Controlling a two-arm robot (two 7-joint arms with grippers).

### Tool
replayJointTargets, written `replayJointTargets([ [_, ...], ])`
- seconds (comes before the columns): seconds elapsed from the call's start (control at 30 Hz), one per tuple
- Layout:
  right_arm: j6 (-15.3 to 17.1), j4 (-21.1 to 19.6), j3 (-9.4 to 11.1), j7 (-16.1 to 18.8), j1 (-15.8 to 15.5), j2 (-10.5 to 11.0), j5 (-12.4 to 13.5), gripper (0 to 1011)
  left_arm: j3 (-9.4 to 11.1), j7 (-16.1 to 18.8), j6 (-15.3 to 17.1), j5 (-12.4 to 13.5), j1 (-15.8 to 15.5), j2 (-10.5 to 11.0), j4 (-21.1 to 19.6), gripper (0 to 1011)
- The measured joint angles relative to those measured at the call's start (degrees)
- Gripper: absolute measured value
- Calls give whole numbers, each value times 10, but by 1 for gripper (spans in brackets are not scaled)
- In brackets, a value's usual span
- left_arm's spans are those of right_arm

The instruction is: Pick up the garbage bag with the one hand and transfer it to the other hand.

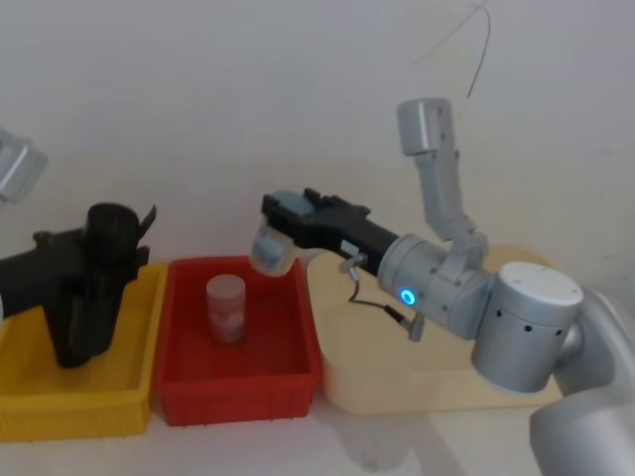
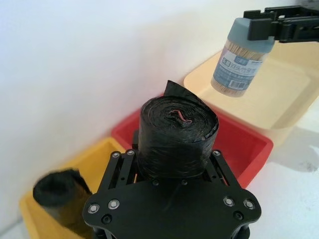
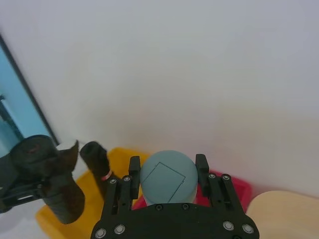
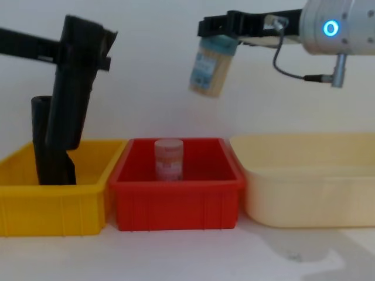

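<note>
The garbage bag (image 4: 41, 134), a smooth black roll, stands upright in the yellow bin (image 4: 53, 208); it also shows in the wrist views (image 2: 60, 191) (image 3: 94, 157). Above that bin my left gripper (image 1: 104, 260) (image 4: 88, 55) (image 2: 172, 164) is shut on another black roll (image 1: 107, 233) (image 4: 73, 93) (image 2: 177, 134) that has a loose flap and a red mark in its core. This roll hangs tilted, close beside the garbage bag. My right gripper (image 1: 283, 220) (image 4: 220, 26) (image 3: 167, 167), on the blue-ring arm, is shut on a toothpick jar (image 1: 270, 248) (image 4: 212, 64) held above the red bin (image 1: 238, 392).
A second jar (image 1: 226, 307) (image 4: 169, 159) stands in the red bin. A cream tray (image 1: 397, 387) (image 4: 304, 199) sits to the right of it, under the right arm. The white wall is close behind the bins.
</note>
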Motion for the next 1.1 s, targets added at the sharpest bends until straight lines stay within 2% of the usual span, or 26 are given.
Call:
replayJointTargets([
  [0.27,-11,-4,15,-20,3,9,-5,647,18,-19,-19,8,-50,-11,32,476],
  [0.37,-19,0,21,-35,7,14,-12,647,29,-30,-37,10,-80,-25,68,476],
  [0.4,-20,1,22,-38,7,15,-14,647,29,-30,-37,10,-80,-25,68,476],
  [0.53,-32,13,27,-57,13,21,-27,647,40,-47,-73,11,-122,-52,130,476],
  [0.57,-34,15,28,-60,13,22,-29,647,40,-47,-73,11,-122,-52,130,476],
  [0.67,-41,24,31,-71,16,27,-38,647,47,-65,-103,6,-155,-78,190,476],
  [0.7,-42,25,32,-74,16,28,-40,647,47,-65,-103,6,-155,-78,190,476],
  [0.8,-45,29,36,-81,16,34,-47,647,53,-88,-136,-3,-186,-105,253,476],
  [0.9,-46,29,39,-84,14,38,-50,647,55,-103,-155,-9,-204,-123,293,476],
  [0.97,-44,24,44,-87,7,44,-51,647,59,-129,-183,-18,-233,-149,356,476],
  [1.0,-44,24,44,-87,7,44,-51,647,59,-129,-183,-18,-233,-149,356,476],
  [1.07,-41,19,49,-87,1,48,-51,647,61,-158,-213,-28,-266,-177,429,476],
  [1.1,-39,14,52,-88,-3,51,-51,647,61,-166,-221,-31,-275,-185,450,476],
])
